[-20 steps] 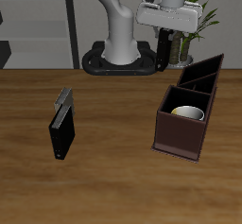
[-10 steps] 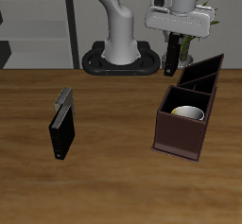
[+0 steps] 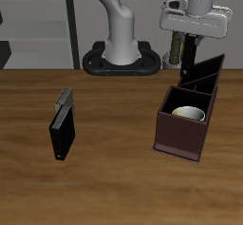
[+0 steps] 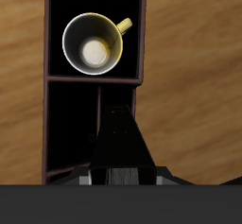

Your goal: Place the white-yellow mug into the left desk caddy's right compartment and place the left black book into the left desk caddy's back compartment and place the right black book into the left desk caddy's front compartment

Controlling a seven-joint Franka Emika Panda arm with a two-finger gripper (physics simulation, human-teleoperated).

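— Bright or dim?
— Evenly lit, soft, no glare on the table. Faint shadows only, hugging the caddy and the book standing upright.
— Sharp?
— Coarse, pixelled, yet nothing out of focus. Black inside the caddy's slots, detail lost there; mug rim crisp and pale against it.

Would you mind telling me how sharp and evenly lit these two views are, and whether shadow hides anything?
Exterior view: sharp, flat light with no glare; the caddy throws a soft shadow on the table. Wrist view: also sharp; the mug is bright and plain to see, but the caddy's black slots swallow the outline of the dark book held in the gripper.
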